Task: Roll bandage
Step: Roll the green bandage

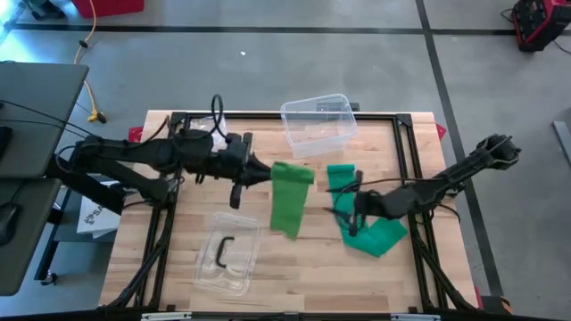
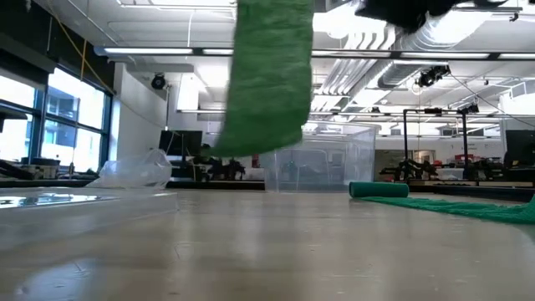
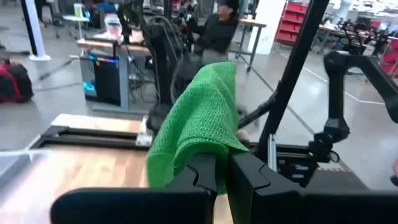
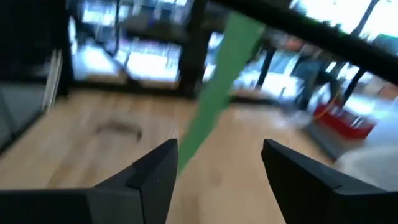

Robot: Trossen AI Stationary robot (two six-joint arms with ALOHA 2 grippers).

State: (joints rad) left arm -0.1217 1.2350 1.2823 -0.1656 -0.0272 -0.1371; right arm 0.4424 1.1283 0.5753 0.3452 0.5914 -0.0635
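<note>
Bandage cloth (image 1: 290, 198) hangs from our left claw (image 1: 264, 175), clamped at its top end with its long axis dropping to the table (image 1: 294, 276), while our right claw (image 1: 350, 212) stands wide and empty just beside it. We count two green bandages: this hanging one, nearer the left arm, and a second (image 1: 373, 234) on the table under the right claw.

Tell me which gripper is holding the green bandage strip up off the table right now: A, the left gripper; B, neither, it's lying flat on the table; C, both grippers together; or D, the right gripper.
A: the left gripper is shut on the green bandage strip, which hangs clear of the table in the low view, while the right gripper stands open and empty.
</note>
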